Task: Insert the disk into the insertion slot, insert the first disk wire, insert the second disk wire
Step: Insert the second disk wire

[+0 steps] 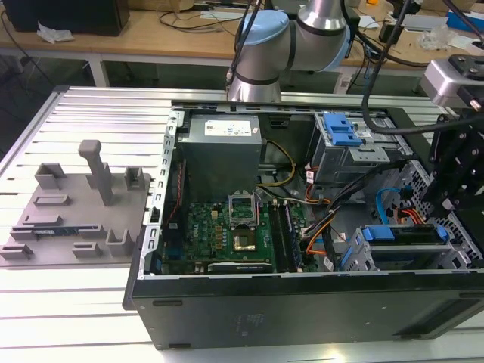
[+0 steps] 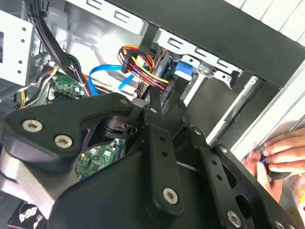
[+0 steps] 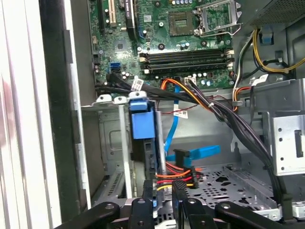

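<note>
- We see the gripper [image 3: 163,187] above the open computer case [image 1: 302,302], at the rear edge of the drive cage. Its two black fingers [image 3: 147,191] are drawn close together.
- Below those fingers sits the plug end of the coloured wire bundle [image 3: 183,172], a run of red, orange and yellow leads. The pincer is clear of it, with the plug right against the back of the disk.
- The disk [image 3: 141,125] stands edge-on in the insertion slot [image 3: 112,143]. Its bright blue caddy sits between the grey perforated metal walls.
- Just beside it hangs the blue flat wire [image 3: 202,153], ending in a black plug near the disk. We cannot tell whether that plug is seated.
- Outside the case wall, a person's hand [image 2: 279,155] rests with its fingers curled.
- Further in lies the green motherboard [image 1: 227,227], flat on the case floor.
- Beyond the cage stands the taller grey bay [image 1: 340,130] with its blue latch, and next to it the grey power supply [image 1: 223,144].
- Behind the case rises the arm [image 1: 287,41].
- Off to the exterior view's left, a grey fixture plate [image 1: 76,212] lies on the slatted table [image 1: 98,113].
</note>
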`<move>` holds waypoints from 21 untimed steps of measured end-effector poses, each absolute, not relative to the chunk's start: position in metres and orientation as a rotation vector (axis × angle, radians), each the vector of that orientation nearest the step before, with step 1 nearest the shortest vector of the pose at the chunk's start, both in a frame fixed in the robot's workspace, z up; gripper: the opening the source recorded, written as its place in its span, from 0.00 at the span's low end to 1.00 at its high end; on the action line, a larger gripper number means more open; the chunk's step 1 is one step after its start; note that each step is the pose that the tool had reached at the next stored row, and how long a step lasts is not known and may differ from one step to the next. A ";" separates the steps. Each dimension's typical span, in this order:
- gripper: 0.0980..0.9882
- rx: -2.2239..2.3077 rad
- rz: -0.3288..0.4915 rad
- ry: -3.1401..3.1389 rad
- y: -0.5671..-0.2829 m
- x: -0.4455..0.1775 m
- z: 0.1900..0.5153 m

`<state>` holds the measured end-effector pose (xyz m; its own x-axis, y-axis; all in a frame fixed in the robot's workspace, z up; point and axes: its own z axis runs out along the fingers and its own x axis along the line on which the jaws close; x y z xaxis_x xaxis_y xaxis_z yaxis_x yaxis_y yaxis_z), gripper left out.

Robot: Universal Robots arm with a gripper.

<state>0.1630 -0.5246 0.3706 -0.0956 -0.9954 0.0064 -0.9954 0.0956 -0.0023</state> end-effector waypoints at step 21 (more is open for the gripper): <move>0.23 1.938 0.226 -2.207 -0.485 0.159 0.391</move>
<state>0.1594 -0.4850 0.3913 -0.1233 -0.9614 0.2461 -0.9913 0.1308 0.0141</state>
